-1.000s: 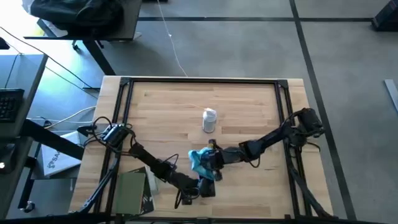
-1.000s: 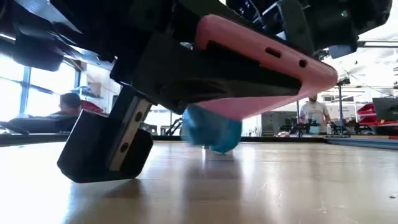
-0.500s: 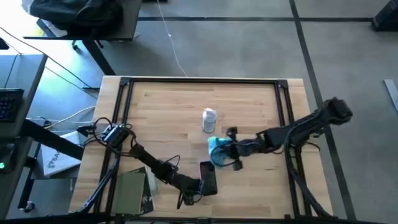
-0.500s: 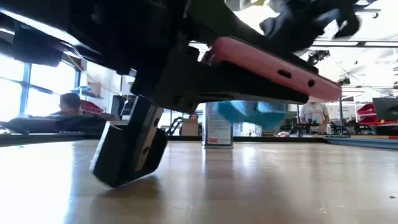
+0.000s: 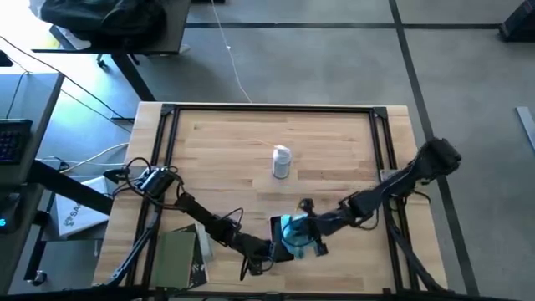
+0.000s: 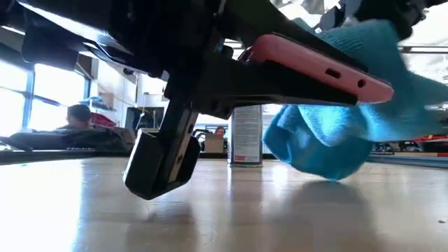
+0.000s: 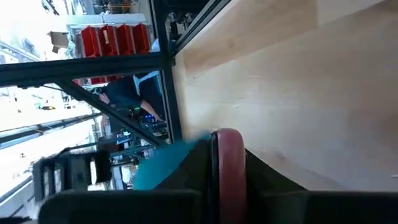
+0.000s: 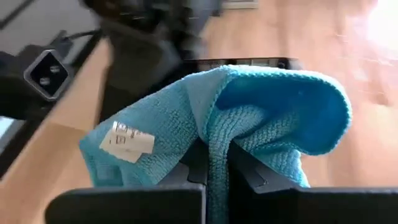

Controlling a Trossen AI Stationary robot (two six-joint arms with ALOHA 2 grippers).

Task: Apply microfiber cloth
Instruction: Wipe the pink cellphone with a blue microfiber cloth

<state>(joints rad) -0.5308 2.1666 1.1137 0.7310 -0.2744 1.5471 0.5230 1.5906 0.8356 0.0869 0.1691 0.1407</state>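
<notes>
The light turquoise microfiber cloth (image 5: 294,231) is bunched in my right gripper (image 5: 308,236), near the table's front edge. It sits over the right side of a pink-cased phone-like object with a dark face (image 5: 278,234). My left gripper (image 5: 269,249) is shut on that pink object and holds it above the wood. In the low view the cloth (image 6: 336,136) hangs behind and below the tilted pink object (image 6: 315,66). A small white bottle (image 5: 282,161) stands upright mid-table, touched by neither gripper. My left gripper pinches the pink object's edge (image 7: 229,168) between its two fingers, coming from the table's near left. The object is lifted clear of the table and tilted. My right gripper pinches a fold of several cloth layers (image 8: 216,163) between its fingers, slanting in from the right. The rest of the cloth bulges slack ahead of the fingers, against the dark face (image 8: 249,62) as far as I can tell.
A black frame rail (image 5: 167,150) runs along the table's left, far and right sides. A grey-green box (image 5: 175,259) lies at the near left corner. The bottle (image 6: 245,136) stands behind the work spot. People (image 6: 77,119) sit in the room beyond.
My right gripper carried the cloth away from the pink object toward the bottle and the table's right, then brought it back toward the near edge, onto the object's right side. The pink object stayed lifted in my left gripper, and its tilt shifted slightly.
</notes>
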